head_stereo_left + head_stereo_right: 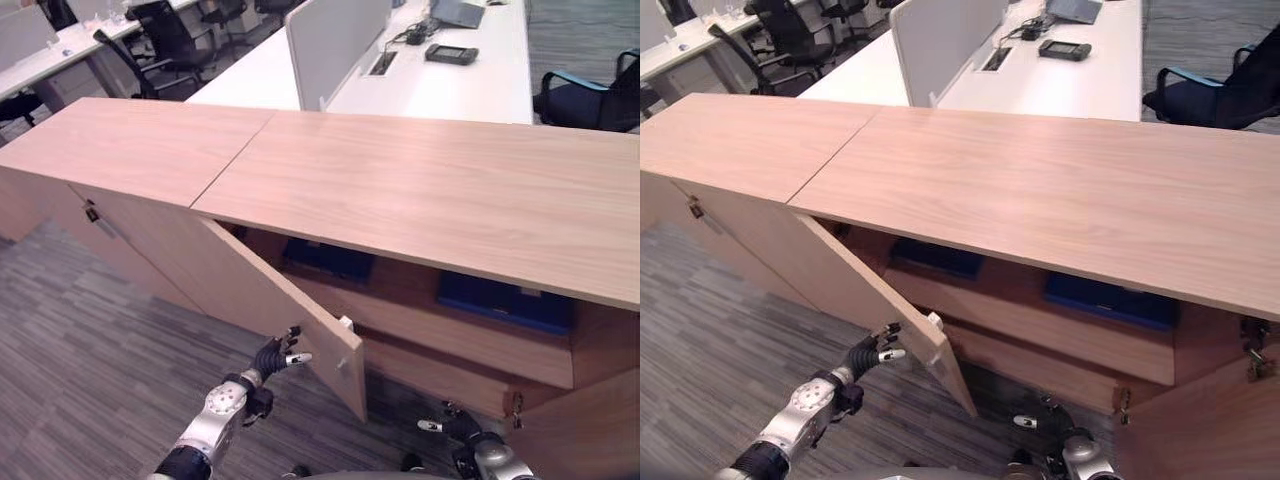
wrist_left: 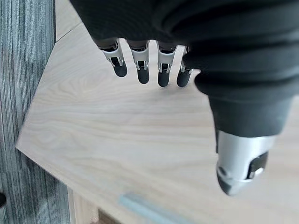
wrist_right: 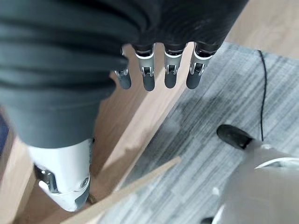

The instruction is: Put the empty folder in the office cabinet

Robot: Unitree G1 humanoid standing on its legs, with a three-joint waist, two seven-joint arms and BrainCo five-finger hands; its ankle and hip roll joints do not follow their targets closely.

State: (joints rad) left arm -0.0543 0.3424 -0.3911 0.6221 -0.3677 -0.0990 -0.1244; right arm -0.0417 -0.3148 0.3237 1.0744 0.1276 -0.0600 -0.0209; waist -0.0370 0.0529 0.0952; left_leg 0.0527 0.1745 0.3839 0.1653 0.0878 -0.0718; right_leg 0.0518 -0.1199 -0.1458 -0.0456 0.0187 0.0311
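A long light-wood office cabinet [image 1: 420, 190] stands in front of me with its left door [image 1: 240, 280] swung half open. On the upper shelf inside lie two dark blue folders, one at the left [image 1: 330, 260] and one at the right [image 1: 505, 300]. My left hand [image 1: 275, 355] is open, with its fingertips [image 2: 140, 70] straight and close to the door's outer face near the free edge. Low down by the cabinet's bottom edge, my right hand [image 1: 455, 425] is open and holds nothing, its fingers [image 3: 159, 74] straight over the carpet.
The cabinet's right door [image 1: 590, 430] also stands open at the lower right. A pale handle [image 2: 145, 207] sits on the left door. Behind the cabinet are white desks [image 1: 450, 70] and office chairs [image 1: 590, 100]. Grey carpet [image 1: 90, 370] spreads to the left.
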